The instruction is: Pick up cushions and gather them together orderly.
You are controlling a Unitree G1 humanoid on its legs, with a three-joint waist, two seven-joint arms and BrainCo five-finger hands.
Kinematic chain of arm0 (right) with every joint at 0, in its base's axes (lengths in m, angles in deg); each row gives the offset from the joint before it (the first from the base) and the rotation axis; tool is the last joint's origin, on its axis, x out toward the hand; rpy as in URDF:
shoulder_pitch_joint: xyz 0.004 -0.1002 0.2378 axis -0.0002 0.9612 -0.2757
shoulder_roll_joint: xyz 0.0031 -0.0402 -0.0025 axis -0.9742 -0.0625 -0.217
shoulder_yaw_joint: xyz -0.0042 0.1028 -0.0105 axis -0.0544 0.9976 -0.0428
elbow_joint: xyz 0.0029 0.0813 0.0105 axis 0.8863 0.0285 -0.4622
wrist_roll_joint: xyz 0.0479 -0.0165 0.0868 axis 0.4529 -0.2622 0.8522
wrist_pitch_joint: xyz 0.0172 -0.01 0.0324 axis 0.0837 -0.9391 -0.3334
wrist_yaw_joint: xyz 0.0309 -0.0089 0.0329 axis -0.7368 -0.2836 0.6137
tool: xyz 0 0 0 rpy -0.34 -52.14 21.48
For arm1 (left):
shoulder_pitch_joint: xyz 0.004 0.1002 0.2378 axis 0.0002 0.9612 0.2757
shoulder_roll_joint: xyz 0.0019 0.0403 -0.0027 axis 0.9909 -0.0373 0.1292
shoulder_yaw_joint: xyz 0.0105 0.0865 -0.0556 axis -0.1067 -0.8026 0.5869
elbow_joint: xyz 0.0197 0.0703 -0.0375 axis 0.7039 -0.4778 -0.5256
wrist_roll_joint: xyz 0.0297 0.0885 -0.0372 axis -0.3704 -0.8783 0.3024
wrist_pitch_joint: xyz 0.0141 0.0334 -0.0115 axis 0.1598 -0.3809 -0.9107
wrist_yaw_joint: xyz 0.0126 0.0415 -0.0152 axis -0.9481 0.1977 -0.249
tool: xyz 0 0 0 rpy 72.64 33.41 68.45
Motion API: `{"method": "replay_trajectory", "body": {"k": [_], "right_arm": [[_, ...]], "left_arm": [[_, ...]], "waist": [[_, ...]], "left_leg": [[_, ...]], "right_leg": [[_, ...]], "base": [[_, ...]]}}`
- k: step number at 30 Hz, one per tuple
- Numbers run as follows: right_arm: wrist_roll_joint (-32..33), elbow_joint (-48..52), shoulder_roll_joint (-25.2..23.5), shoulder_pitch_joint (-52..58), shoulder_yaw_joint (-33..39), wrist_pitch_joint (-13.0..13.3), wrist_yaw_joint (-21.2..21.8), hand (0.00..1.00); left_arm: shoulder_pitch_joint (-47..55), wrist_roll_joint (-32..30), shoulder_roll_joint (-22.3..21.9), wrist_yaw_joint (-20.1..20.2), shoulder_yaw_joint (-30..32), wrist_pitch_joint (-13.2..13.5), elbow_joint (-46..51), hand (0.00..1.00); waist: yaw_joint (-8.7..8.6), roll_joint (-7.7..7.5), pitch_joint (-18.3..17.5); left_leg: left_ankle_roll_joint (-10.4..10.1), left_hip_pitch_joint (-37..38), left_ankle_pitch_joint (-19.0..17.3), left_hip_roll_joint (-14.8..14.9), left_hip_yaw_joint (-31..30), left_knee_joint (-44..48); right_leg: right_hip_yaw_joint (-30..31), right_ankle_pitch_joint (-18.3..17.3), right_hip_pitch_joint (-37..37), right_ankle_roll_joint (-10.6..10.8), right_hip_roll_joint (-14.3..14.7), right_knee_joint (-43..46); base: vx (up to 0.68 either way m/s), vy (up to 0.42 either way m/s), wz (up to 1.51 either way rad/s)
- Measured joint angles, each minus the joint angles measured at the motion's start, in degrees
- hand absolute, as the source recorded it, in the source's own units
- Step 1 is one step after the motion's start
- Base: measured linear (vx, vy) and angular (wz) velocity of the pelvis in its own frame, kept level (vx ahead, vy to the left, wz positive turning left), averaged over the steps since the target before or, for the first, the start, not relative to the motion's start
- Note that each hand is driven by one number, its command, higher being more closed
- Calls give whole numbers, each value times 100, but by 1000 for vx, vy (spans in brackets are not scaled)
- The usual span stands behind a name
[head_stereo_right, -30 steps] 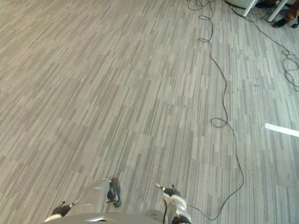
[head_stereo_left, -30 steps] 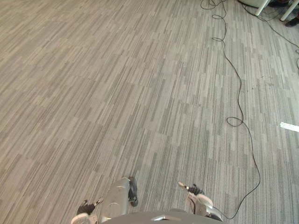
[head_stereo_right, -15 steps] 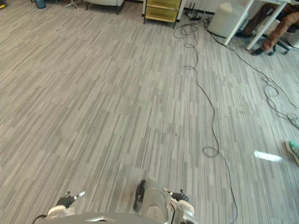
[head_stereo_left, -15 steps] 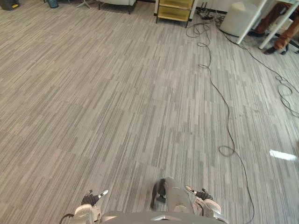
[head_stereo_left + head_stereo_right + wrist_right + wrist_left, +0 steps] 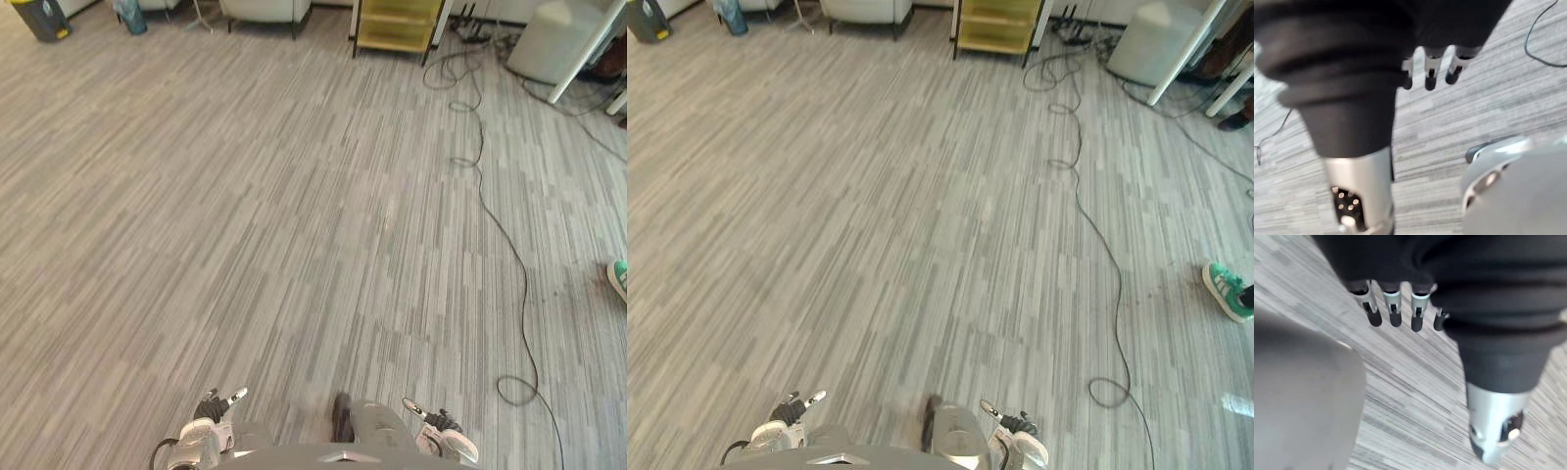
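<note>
1. One second ago the eye views took in mostly the striped grey floor (image 5: 245, 215). Now the far edge of the room shows above it, so the camera has lifted and the things have not moved
2. Along that far edge stand a yellow shelf unit (image 5: 397, 24), a pale grey seat (image 5: 265, 8) to its left, a dark bin (image 5: 41, 18) in the far left corner and a rounded white container (image 5: 560, 39) to the right
3. Half a second ago the shelf unit sat a little further left and the dark bin only just cut into the corner; the whole picture has shifted with them
4. A person's green shoe (image 5: 1227, 291) rests on the floor at the right edge, higher in the right eye view than half a second ago
5. The left robot hand (image 5: 214, 406) hangs low at the lower left, much as before, its fingers (image 5: 1394, 313) straight and released over bare floor
6. The right robot hand (image 5: 436, 423) hangs at the lower right, its fingers (image 5: 1430, 77) likewise straight, grasping nothing
7. Where the cushions lie cannot be told from these views
</note>
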Motion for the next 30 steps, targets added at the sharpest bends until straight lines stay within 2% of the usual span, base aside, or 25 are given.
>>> {"method": "replay_trajectory", "body": {"k": [2,4,5,6,7,8,9,10,11,12,13,15,16,17,19,20,21,22,23,24,25,26,28,29,30], "right_arm": [[5,-30,7,-13,-124,-40,-1,0],[12,-115,-19,-15,-80,-68,-5,0],[63,-180,-29,9,-37,-92,-7,0],[111,-208,-29,6,35,-99,-12,0],[112,-211,-51,22,33,-101,-18,0],[114,-213,-175,3,-16,-103,-22,0],[98,-240,-153,-29,-36,-95,-2,0],[101,-271,-133,-102,31,-92,-8,0],[101,-308,-139,-134,27,-93,-20,0],[101,-323,-216,-121,35,-89,-20,0],[101,-338,-242,-108,36,-76,-12,0],[99,-336,-271,-110,40,-27,13,0],[99,-328,-346,-101,39,-39,15,0],[160,-359,-384,-47,108,-91,25,0],[105,-209,-228,24,104,-89,19,0],[100,-213,-211,29,95,-89,16,0],[104,-222,-210,48,141,-88,14,0],[102,-231,-203,47,140,-87,14,0],[103,-228,-195,28,140,-87,15,0],[101,-239,-181,-13,140,-91,14,0],[96,-308,-169,-63,148,-99,13,0],[97,-383,-143,-63,203,-99,10,0],[94,-417,-125,-57,276,-126,9,0],[84,-432,-67,-79,326,-129,12,0],[-8,-437,-59,-171,391,-116,13,0]], "left_arm": [[32,106,9,0,16,7,200,0],[14,168,25,6,9,38,284,0],[26,159,39,-1,6,41,312,0],[45,165,31,1,-12,43,311,0],[43,173,12,1,30,46,312,0],[-19,137,67,-9,31,47,310,0],[-34,103,111,-16,-46,61,298,0],[-92,137,175,7,8,68,291,0],[-118,137,218,10,11,64,254,0],[-97,137,250,-1,1,57,229,0],[-53,131,277,-14,-14,57,205,0],[-8,125,284,-15,-118,41,66,0],[-90,121,357,-15,-187,24,10,0],[-102,117,389,-22,-299,-27,-63,0],[-85,99,382,-20,-498,-80,-97,0],[-48,98,385,-21,-540,-82,-119,0],[-108,100,378,-20,-585,-94,-154,0],[-120,100,368,-20,-589,-97,-161,0],[-95,99,362,-17,-593,-100,-206,0],[-74,97,366,-15,-593,-100,-246,0],[-66,97,371,-13,-583,-102,-296,0],[-73,90,343,-18,-505,-101,-285,0],[-36,71,305,-18,-418,-99,-284,0],[-52,34,226,-21,-283,-97,-309,0],[-107,31,163,-12,-136,-95,-379,0]], "waist": [[98,-4,2],[189,-63,-13],[224,-115,-49],[240,-78,-53],[280,-111,-57],[305,-311,-146],[275,-316,-178],[331,-341,-168],[328,-402,-173],[333,-616,-292],[342,-699,-397],[354,-698,-520],[321,-833,-422],[226,-834,-361],[97,-661,-297],[115,-653,-297],[126,-644,-292],[117,-633,-289],[82,-605,-294],[53,-594,-289],[16,-600,-286],[-28,-576,-271],[-75,-534,-261],[-69,-423,-219],[1,-329,-140]], "left_leg": [[14,-637,-343,-5,252,-274],[39,-1033,-562,-88,566,-1478],[17,-1020,-424,-305,728,-2948],[54,-979,272,-500,634,-4502],[109,-903,826,-568,568,-4693],[267,-807,769,-822,657,-4794],[393,-1070,464,-749,536,-4256],[561,-1173,141,-698,502,-3783],[615,-1151,77,-706,526,-3620],[628,-1037,36,-868,579,-3474],[644,-941,-62,-976,562,-3496],[675,-423,-714,-1126,600,-3850],[715,-77,-885,-1316,722,-3933],[727,306,-1000,-1396,747,-4023],[687,1149,-994,-1389,793,-4648],[648,1383,-967,-1382,801,-4845],[592,1821,-931,-1336,808,-5190],[577,1936,-923,-1298,808,-5287],[531,1998,-929,-1207,802,-5399],[500,2021,-935,-1157,785,-5432],[404,2137,-930,-1125,749,-5591],[295,2340,-996,-1087,630,-5715],[290,2498,-1000,-1044,514,-5807],[272,2589,-1016,-890,382,-5824],[198,2585,-928,-819,240,-5680]], "right_leg": [[107,-99,440,130,-88,-279],[150,-161,849,293,-298,-564],[187,-272,1044,489,-462,-646],[246,-440,1231,646,-521,-710],[305,-509,1318,696,-589,-747],[567,-470,1473,540,-689,-968],[850,-67,1434,362,-486,-1156],[956,171,1540,406,-478,-1175],[1075,260,1608,402,-556,-1136],[1354,378,1549,486,-759,-821],[1495,363,1393,567,-853,-421],[1793,317,607,1028,-939,1398],[1977,680,-35,1477,-1097,2943],[1768,787,-518,1516,-1229,4121],[750,366,-1103,941,-1422,4860],[477,196,-1180,840,-1441,4762],[-69,-135,-1367,706,-1423,4142],[-246,-233,-1430,638,-1361,3748],[-484,-273,-1564,559,-1182,2746],[-558,-175,-1595,514,-1067,2167],[-558,260,-1662,446,-875,914],[-397,1009,-1720,329,-725,-130],[-240,1754,-1651,357,-630,-481],[-204,1795,-1608,302,-418,-411],[-160,1433,-1719,206,-367,48]], "base": [[352,103,-36],[456,177,-31],[530,242,-21],[547,266,-21],[598,294,-14],[601,251,-4],[704,267,-4],[670,265,0],[549,249,-13],[532,240,-20],[491,188,-55],[466,166,-66],[403,135,-39],[446,145,-25],[371,120,-17],[429,67,-18],[385,13,-8],[392,-22,-1],[260,-68,10],[326,-106,22],[451,-171,36],[435,-179,39],[393,-196,23],[544,-310,-16],[526,-319,-22]]}}
